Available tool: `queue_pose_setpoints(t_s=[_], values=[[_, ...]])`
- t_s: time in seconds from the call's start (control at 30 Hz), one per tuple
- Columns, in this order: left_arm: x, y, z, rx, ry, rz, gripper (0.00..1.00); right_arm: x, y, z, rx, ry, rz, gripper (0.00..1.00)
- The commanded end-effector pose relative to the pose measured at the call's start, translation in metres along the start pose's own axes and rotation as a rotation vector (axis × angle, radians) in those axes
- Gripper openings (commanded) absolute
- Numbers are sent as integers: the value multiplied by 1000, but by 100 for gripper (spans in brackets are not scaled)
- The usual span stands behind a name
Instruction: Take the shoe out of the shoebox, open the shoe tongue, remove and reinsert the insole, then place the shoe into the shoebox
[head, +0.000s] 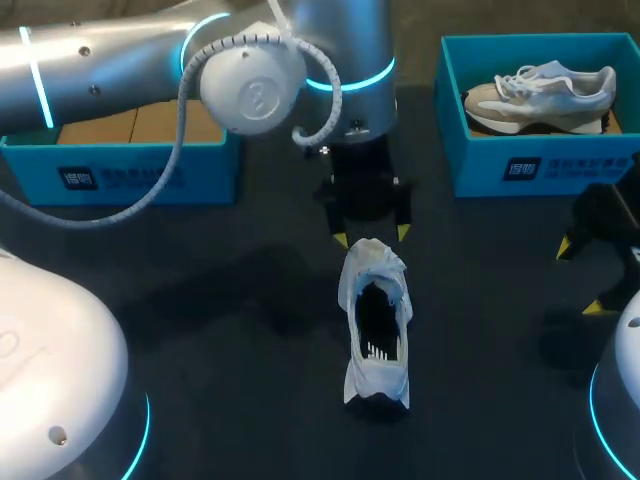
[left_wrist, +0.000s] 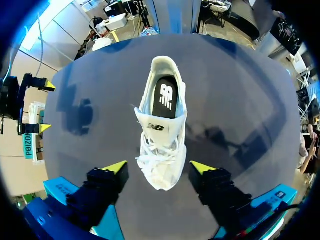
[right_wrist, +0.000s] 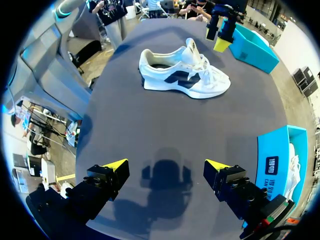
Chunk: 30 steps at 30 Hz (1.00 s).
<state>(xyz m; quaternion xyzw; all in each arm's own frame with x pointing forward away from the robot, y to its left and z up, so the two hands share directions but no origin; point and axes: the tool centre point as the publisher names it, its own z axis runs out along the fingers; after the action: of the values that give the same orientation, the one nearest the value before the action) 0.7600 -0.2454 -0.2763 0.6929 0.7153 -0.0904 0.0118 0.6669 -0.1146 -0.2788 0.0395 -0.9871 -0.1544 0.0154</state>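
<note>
Left gripper (left_wrist: 159, 168) hangs wide open and empty, straddling the toe of the white shoe (left_wrist: 161, 131) standing mid table (head: 200, 300); light, soft-sided, probably best gripped at the firmer heel collar

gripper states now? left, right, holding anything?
Left gripper: open, holding nothing, tips either side of the white shoe toe.
Right gripper: open, holding nothing, apart from the shoe.
</note>
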Motion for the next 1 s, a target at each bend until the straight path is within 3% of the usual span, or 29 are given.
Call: queue_pose_setpoints(t_s=[0.03,0.83,1.0], values=[[-5,-2,1,12,10,-3,38,1,0,0,3,-2,0,100],[6,-56,55,105,58,37,33,1,0,0,3,-2,0,100],[9,-62,58,103,69,50,33,1,0,0,3,-2,0,100]])
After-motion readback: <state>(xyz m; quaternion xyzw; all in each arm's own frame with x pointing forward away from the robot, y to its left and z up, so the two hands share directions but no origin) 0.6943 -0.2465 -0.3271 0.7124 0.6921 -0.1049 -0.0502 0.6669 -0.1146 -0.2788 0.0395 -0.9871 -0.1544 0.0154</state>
